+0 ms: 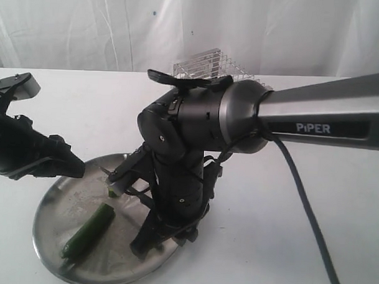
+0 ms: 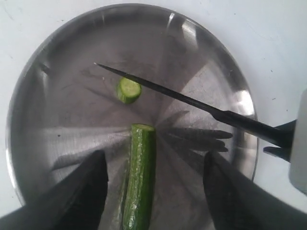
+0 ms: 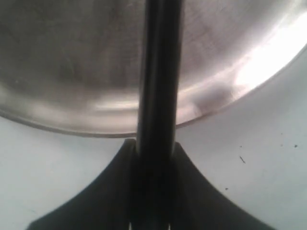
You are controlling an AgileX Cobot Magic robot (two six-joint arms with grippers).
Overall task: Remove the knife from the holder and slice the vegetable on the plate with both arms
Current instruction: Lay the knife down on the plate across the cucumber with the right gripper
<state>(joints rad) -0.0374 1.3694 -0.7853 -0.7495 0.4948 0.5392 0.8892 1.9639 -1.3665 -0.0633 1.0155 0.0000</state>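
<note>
**Left wrist view.** My left pincer (image 2: 153, 160) stands with its two matte black fingers (image 2: 86, 187) wide apart and clamps nothing. The vegetable (image 2: 140, 177) lies lengthwise between them on the plate (image 2: 43, 120), nearer one finger than the other. It is slim, dark green and finely ribbed, and its pale green cut face points away from the pincer. Beyond that face, a short gap away, lies a small round cut-off piece (image 2: 128, 90). The knife (image 2: 192, 101) crosses the plate at a slant just past this piece. Its blade is thin and dark and tapers to a sharp tip. The plate is round polished steel with a shallow rim and a scuffed centre.

**Right wrist view.** My right pincer (image 3: 154, 153) is clamped on the knife, which runs straight out from between the fingers as a dark bar over the plate rim. Focus is poor, so I cannot tell handle from blade here. White table (image 3: 249, 191) shows below the rim.

**Exterior view.** My right arm bends down over the plate's right side and hides most of the knife. My left pincer (image 1: 64, 165) hovers over the plate's left rim, and the vegetable (image 1: 88, 232) lies below it. The holder (image 1: 208, 65), a shiny wire cage, stands behind the right arm, well apart from the plate.
</note>
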